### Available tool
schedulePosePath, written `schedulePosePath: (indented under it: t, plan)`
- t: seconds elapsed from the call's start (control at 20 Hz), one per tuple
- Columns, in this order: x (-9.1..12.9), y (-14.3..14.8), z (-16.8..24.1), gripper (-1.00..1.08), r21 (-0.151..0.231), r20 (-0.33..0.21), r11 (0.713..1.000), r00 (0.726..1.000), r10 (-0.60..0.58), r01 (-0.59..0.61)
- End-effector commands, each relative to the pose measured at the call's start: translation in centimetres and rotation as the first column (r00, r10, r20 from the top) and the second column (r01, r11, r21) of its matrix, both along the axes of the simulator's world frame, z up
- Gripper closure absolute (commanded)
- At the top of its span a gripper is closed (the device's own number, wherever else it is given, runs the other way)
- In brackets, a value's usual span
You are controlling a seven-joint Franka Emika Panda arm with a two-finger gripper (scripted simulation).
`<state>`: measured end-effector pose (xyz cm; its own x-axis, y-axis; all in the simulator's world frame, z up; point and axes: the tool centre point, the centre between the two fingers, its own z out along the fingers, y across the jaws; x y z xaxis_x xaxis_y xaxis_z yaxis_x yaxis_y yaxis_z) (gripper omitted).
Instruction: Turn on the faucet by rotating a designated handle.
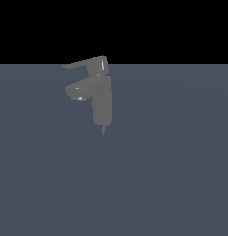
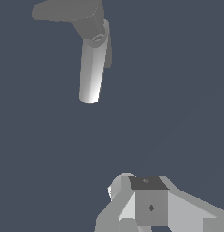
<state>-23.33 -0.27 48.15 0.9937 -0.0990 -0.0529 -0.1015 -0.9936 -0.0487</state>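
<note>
Faucet point(image 1: 100, 97) alone in the exterior view, one small grey tap standing upright on the dark desk point(image 1: 171, 175), a little toward that view's left, and no arm anywhere in that picture. One handle point(image 1: 83, 63) sits on top, a thin flat blade running out from its blocky cap toward the exterior view's left and tapering to a point, roughly level; right below it the one stubby spout point(image 1: 77, 90) juts out the same way, round outlet underneath. Over to the wrist view now: part of the tool point(image 2: 149, 206) shows at the edge of the picture, pale blocky housing, and the faucet point(image 2: 93, 68) lies well apart from it, clear across the bare desk with nothing in between. I cannot tell whether the jaws stand apart or together, since the fingertips are out of frame, and nothing is gripped here as far as these views show. So the count is simple: one faucet, one handle, one spout, one arm. My read is that the approach has hardly begun. The tool has to close the whole gap to the faucet top and meet the blade out near its tapered end, side-on to its long axis, so a sideways push can swing it about the upright column rather than hitting the thicker spout below.
</note>
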Motion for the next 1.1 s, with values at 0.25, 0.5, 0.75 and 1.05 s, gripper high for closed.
schedulePosePath:
  t: [0.25,0.5,0.75,1.05]
  plan:
    - [3.1,0.6,0.2,1.08,0.024,-0.025,0.992,0.992,-0.126,0.127]
    - [5.9,1.1,0.1,1.08,0.035,-0.053,0.969,0.969,-0.241,0.243]
    - [8.9,1.7,-0.3,1.08,0.036,-0.083,0.933,0.931,-0.355,0.359]
    - [12.4,2.6,-1.2,1.08,0.024,-0.119,0.870,0.866,-0.486,0.492]
